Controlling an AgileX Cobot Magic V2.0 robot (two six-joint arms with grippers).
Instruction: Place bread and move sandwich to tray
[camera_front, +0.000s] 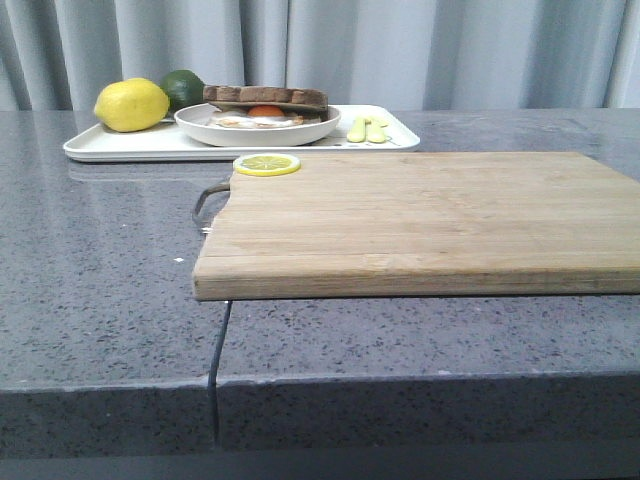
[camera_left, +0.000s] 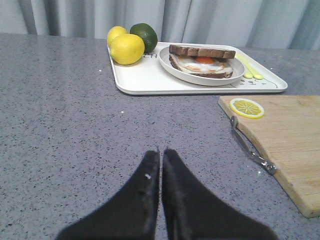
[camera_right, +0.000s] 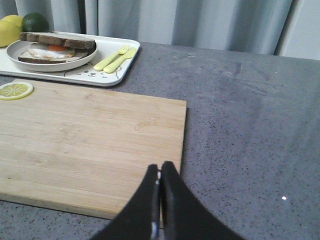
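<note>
Two lemons (camera_left: 126, 46), lime (camera_left: 144, 36), sandwich (camera_left: 202, 60) fill tray (camera_left: 145, 82).

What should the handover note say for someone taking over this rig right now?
Left gripper: fingers shut, empty, above bare counter.
Right gripper: fingers shut, empty, over the near edge of the cutting board.
The sandwich, top bread already on, sits on its plate on the tray, beside two lemons, a lime and yellow cutlery.
A lemon slice lies on the board's corner.
Done: both steps appear complete.
Left: nothing evident.
</note>
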